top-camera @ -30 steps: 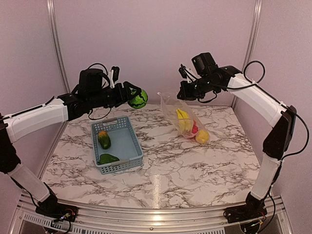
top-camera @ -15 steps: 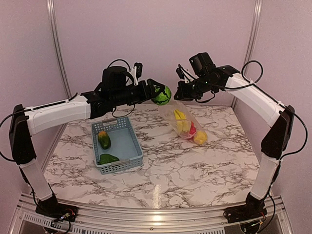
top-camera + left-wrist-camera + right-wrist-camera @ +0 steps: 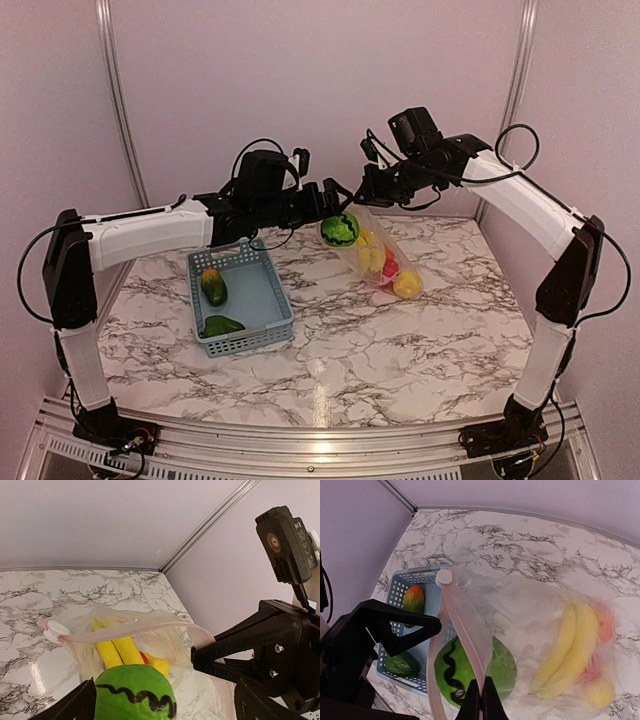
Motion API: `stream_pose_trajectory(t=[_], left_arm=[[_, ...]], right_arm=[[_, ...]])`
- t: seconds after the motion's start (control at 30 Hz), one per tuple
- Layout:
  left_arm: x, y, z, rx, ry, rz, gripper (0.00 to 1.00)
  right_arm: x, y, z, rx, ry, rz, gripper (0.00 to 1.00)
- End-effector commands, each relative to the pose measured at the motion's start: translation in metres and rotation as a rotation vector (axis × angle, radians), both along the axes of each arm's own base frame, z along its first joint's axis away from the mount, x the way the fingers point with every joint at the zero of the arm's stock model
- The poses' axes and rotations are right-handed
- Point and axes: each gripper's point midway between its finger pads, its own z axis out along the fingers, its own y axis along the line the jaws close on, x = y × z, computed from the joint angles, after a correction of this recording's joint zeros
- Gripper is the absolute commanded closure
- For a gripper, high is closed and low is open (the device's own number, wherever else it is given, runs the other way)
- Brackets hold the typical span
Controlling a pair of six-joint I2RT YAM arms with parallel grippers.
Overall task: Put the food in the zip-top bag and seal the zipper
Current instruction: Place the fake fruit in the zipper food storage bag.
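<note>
Green melon (image 3: 340, 230) has dropped from left hand (image 3: 336, 201) to zip-top bag (image 3: 366, 222) mouth.

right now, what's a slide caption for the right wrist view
Right gripper pinches the zipper, a green fruit in the bag's mouth, bananas already inside

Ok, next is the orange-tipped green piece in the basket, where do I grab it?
Take the piece across its narrow middle, straight from above: it lies flat, lengthwise in the basket, and the walls would likely block a side approach.
</note>
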Motion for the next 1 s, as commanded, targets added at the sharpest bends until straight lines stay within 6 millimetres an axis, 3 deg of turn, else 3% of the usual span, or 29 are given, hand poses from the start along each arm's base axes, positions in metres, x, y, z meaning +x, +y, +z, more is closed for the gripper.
stream_pose_trajectory(t=[0.0,0.2,0.33,0.5,0.73,0.97], left_arm=[[-0.01,-0.013,0.041,-0.029,-0.093,-0.04,0.01],[-0.023,0.014,0.095,-0.011,-0.23,-0.016,0.01],[-0.024,0.051,0.098,0.076,-0.263,0.094,0.01],[-0.021,0.107,0.05,0.266,-0.166,0.224,0.01],[-0.049,0.164,-0.009,0.462,-0.056,0.243,0.06],[-0.072,0.218,-0.08,0.666,0.199,0.368,0.07]], right_arm=[[-0.003,0.004,0.022,0.05,-0.038,0.011,1.0],[0.0,-0.005,0.022,0.054,-0.04,-0.012,1.0],[-0.001,-0.007,0.021,0.056,-0.039,-0.012,1.0],[-0.002,-0.007,0.018,0.064,-0.037,-0.01,1.0],[-0.002,-0.003,0.01,0.074,-0.019,-0.001,1.0],[0.003,0.007,0.009,0.095,-0.008,0.023,1.0]])
